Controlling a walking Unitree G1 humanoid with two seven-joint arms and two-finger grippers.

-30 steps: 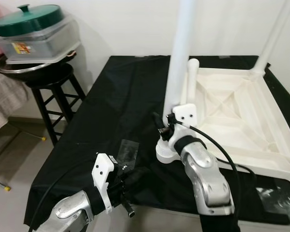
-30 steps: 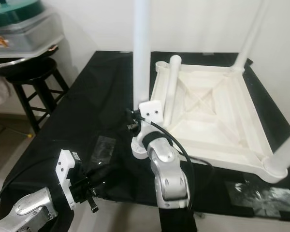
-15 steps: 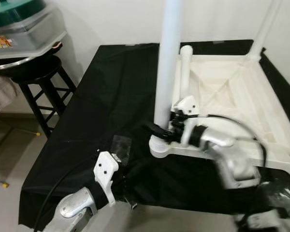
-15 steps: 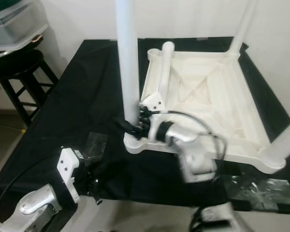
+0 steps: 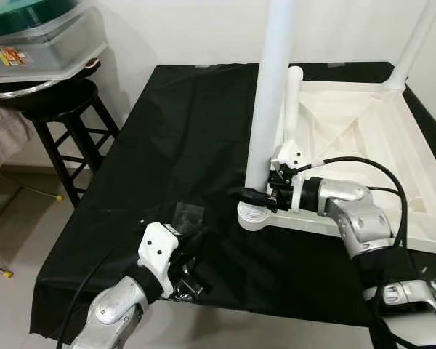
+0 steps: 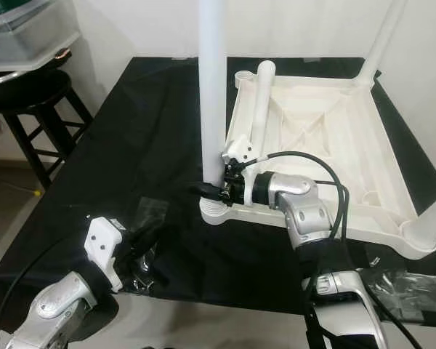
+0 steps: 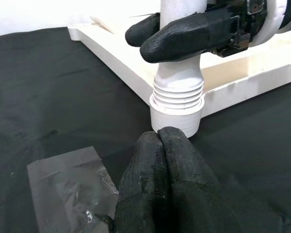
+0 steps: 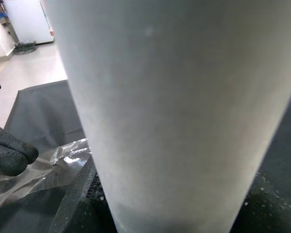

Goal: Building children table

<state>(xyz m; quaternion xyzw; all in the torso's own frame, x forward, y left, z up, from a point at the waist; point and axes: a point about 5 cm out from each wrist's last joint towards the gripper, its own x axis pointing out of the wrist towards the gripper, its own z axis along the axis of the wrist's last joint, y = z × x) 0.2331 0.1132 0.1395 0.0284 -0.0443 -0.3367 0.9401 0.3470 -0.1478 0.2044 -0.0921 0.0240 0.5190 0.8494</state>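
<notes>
Fingers of the right gripper (image 5: pixel 256 195) clamped the upright leg (image 5: pixel 269 109) above its threaded socket (image 7: pixel 177 99), left gripper (image 7: pixel 160 145) pressed closed nearby; leg-seating step, further turning judged next.

The table (image 5: pixel 363 145) and its legs (image 5: pixel 270 102) are plain white. The cloth (image 5: pixel 182 145) under them is black. Both grippers, left (image 7: pixel 160 160) and right (image 5: pixel 256 195), have black fingers on silver arms. The stool (image 5: pixel 65 116) is black; the lid (image 5: pixel 14 9) of the container on it is dark green.
</notes>
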